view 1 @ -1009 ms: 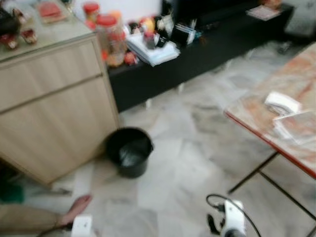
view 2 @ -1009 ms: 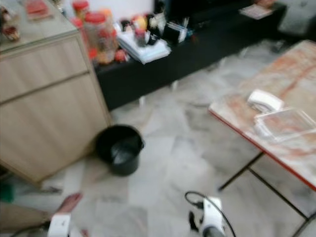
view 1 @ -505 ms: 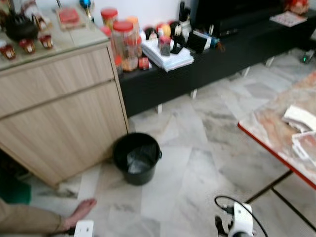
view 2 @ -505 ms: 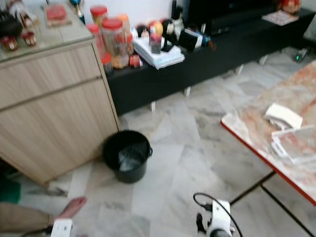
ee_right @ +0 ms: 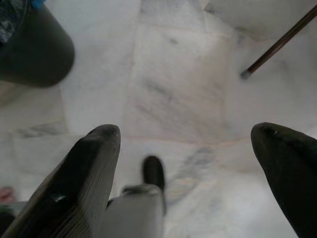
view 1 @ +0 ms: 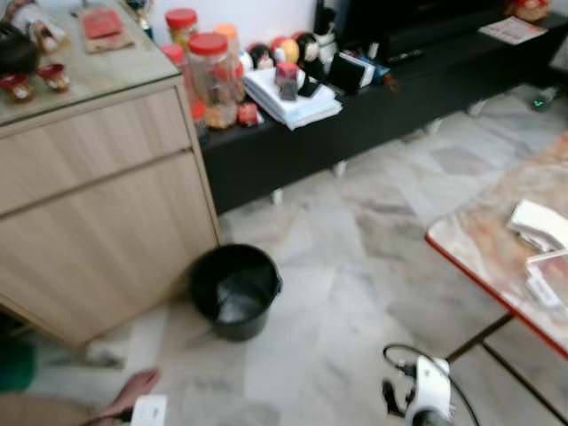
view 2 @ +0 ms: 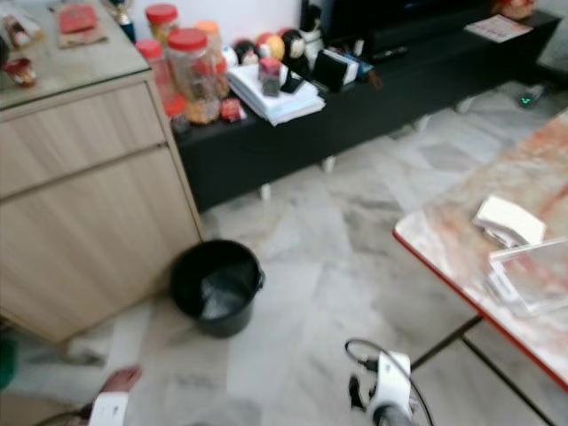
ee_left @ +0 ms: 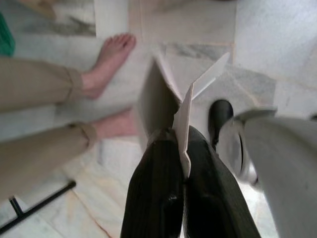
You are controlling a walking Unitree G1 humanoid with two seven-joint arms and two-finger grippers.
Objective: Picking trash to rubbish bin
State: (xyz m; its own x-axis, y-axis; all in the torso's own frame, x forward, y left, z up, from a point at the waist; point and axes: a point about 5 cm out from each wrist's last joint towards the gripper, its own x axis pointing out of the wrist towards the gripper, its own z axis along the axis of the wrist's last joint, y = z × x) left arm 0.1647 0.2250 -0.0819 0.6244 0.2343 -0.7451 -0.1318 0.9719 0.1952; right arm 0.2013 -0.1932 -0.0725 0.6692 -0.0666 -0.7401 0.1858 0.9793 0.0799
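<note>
A black rubbish bin (view 1: 235, 288) with a dark liner stands on the marble floor beside the wooden cabinet (view 1: 98, 204). In the left wrist view my left gripper (ee_left: 181, 135) is shut on a flat piece of pale cardboard trash (ee_left: 157, 94), held low above the floor. My right gripper (ee_right: 185, 131) is open, its fingers spread wide over bare tiles, with the bin (ee_right: 29, 49) off to one side ahead. Both wrists show at the bottom of the left eye view, the left (view 1: 149, 411) and the right (view 1: 428, 399), short of the bin.
A person's bare feet (ee_left: 110, 54) and trouser legs are close by my left gripper. A red-edged table (view 1: 506, 257) carrying a white box (view 1: 539, 224) stands at the right, on thin dark legs. A black low bench (view 1: 373, 98) with jars and books runs along the back.
The head camera has swung and steadied, so the whole scene shifted slightly. The bin and table keep their places relative to each other, but both arms have moved.
</note>
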